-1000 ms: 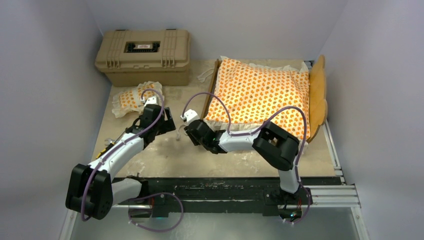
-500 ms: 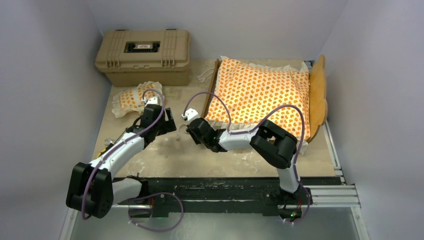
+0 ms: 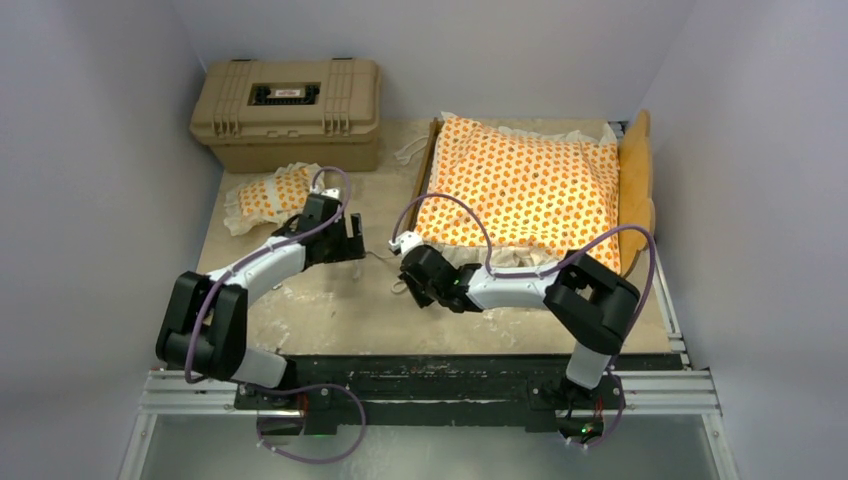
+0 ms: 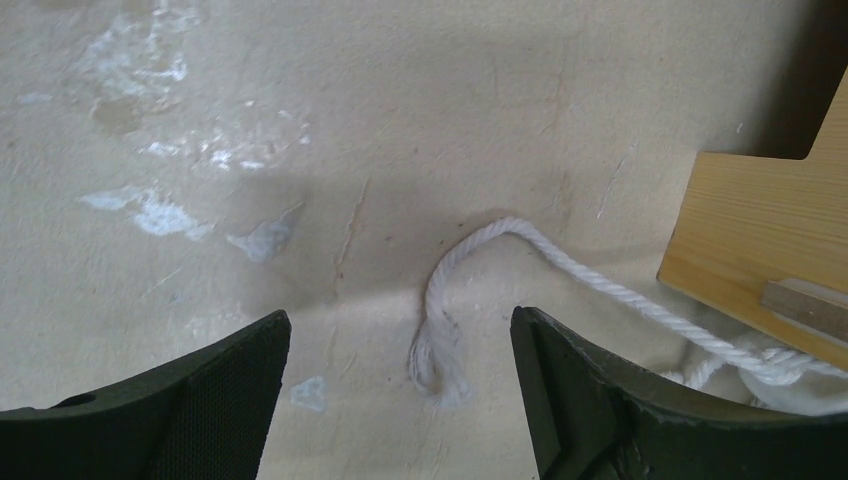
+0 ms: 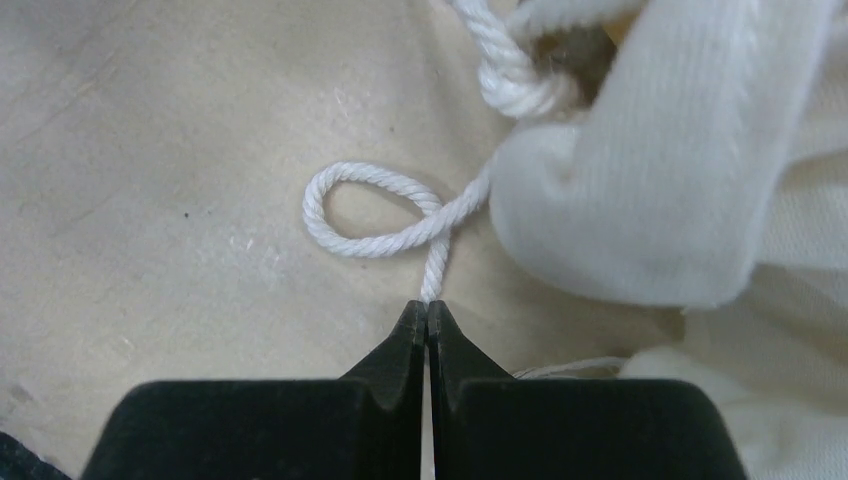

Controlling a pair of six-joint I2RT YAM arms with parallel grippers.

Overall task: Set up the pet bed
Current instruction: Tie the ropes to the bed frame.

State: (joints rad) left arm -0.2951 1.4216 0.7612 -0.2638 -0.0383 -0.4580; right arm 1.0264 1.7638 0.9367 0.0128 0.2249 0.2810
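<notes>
The right tool [image 5: 428, 318] is clenched on the tip of a white cord [image 5: 380, 235]. The black fingers [image 5: 395, 350] meet with no gap. Just beyond them the cord curls into a small loop flat on the tabletop [image 5: 150, 200], then runs far and right to a knot beside the white ruffle [image 5: 650, 170] of the mattress cushion [image 3: 530, 190].

The left tool [image 4: 398, 318] is released, its jaws spread wide and hovering low over the tabletop. A frayed cord [image 4: 440, 350] lies between them, touching neither finger (whether it joins the other cord I cannot tell). It bends and trails right, passing beside a corner of the light-wood frame [image 4: 760, 230].

From above, both tools sit mid-tabletop, just left of the bed's low end. The frame stands at the far right, its scalloped headboard [image 3: 637, 180] at the right edge. The orange-patterned cushion fills the frame, with its ruffle spilling over the near edge. The small matching pillow [image 3: 268, 195] lies on the tabletop to the left, just near of the tan hard case [image 3: 290, 110].
</notes>
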